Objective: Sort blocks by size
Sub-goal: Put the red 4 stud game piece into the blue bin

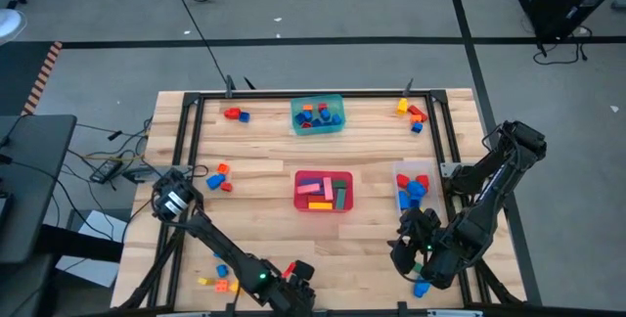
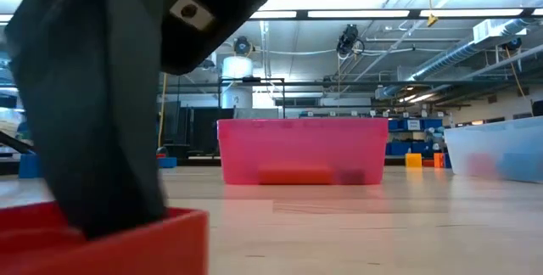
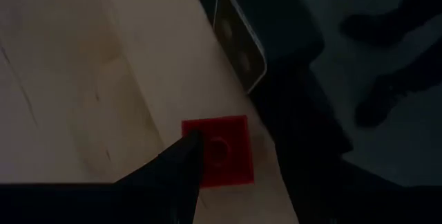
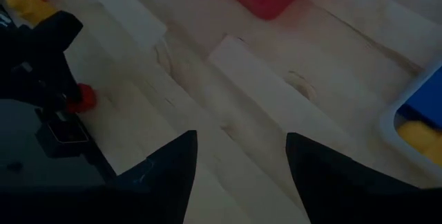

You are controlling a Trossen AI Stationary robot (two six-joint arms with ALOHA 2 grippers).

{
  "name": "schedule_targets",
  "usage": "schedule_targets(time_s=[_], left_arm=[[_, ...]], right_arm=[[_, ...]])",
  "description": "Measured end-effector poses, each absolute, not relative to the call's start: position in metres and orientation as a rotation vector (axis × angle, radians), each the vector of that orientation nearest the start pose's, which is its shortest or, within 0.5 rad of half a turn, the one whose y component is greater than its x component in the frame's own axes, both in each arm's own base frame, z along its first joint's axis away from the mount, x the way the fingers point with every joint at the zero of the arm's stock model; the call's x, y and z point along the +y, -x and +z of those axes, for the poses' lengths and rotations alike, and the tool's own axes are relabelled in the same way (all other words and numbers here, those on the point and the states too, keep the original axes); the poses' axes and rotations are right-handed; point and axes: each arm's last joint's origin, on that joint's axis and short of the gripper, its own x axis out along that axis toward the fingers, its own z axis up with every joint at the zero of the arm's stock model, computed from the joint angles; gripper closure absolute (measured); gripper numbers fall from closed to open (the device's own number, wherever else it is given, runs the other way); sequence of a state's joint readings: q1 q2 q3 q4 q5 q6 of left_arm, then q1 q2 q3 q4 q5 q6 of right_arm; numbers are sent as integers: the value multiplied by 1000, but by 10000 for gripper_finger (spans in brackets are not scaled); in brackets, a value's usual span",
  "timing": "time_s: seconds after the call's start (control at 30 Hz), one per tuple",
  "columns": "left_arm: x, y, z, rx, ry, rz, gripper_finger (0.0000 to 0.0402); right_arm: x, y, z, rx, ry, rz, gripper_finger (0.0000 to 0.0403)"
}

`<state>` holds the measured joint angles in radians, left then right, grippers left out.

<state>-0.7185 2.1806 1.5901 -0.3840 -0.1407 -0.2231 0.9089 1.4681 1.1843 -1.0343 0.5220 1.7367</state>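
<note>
Blocks: one red block [image 3: 217,149] lies on the counter [image 3: 83,79] at the near edge, touched by a finger of the left tool [image 1: 293,276]; grip cannot be confirmed. Right tool [image 4: 242,155] hovers open, empty, beside the clear tub [image 1: 400,172]

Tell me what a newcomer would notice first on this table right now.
Probably the three tubs across the middle: a teal tub at the far edge, a red tub at centre, and a clear tub to its right, all holding blocks. Next, the left tool at the near edge, down on a red block.
</note>
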Motion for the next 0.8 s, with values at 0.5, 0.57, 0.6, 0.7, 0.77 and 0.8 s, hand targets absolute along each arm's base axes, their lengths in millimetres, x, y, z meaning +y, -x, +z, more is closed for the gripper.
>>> schedule_targets(time_s=[0.5,0.57,0.6,0.7,0.77,0.8], left_arm=[[-292,-351,146,935,-239,-263,211],[-291,-350,145,945,-226,-245,212],[-290,-350,145,954,-225,-232,216],[-288,-349,145,969,-219,-206,242],[-288,-350,145,966,-219,-206,268],[-288,-350,145,964,-218,-207,282]], right_arm=[[202,-176,265,878,-710,-546,167],[202,-176,265,878,-709,-546,167],[202,-176,265,878,-709,-546,167],[202,-176,265,878,-708,-545,167],[202,-176,265,879,-706,-545,167],[202,-176,265,879,-704,-543,167]])
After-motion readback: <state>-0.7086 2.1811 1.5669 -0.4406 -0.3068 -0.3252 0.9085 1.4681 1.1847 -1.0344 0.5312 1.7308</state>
